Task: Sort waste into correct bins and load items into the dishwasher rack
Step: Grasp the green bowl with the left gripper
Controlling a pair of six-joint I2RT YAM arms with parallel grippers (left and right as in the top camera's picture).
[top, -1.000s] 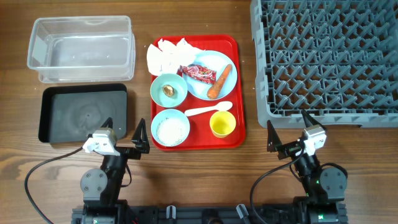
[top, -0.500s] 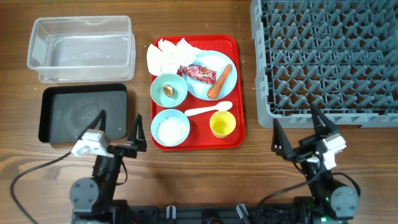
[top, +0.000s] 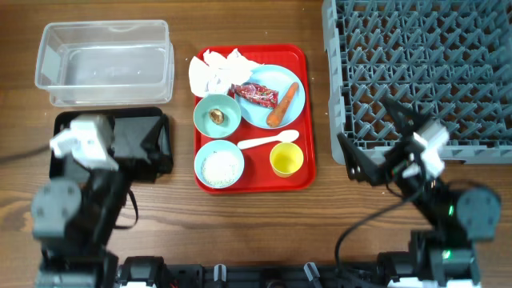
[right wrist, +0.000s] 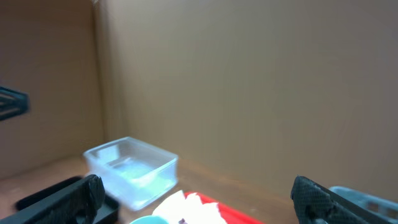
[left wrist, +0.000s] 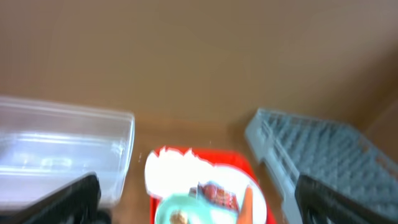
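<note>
Table (top: 256, 232) (wooden), clear tub (top: 104, 68), black tray (top: 132, 132), red tray (top: 260, 164), rack (top: 424, 72)

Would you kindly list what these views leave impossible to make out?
- Overhead: the left arm covers most of the black tray.
- Overhead: the lump in the bowl is too small to identify.
- Overhead: the top and right edges cut off the dishwasher rack.
- Left wrist: blurred; the bottom edge cuts the red tray.
- Right wrist: the bottom edge cuts through the tissue.

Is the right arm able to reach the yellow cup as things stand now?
Probably yes. The right gripper is open and empty, and the yellow cup stands in the red tray's near right corner. Nothing lies between them; the spoon is just behind the cup.
</note>
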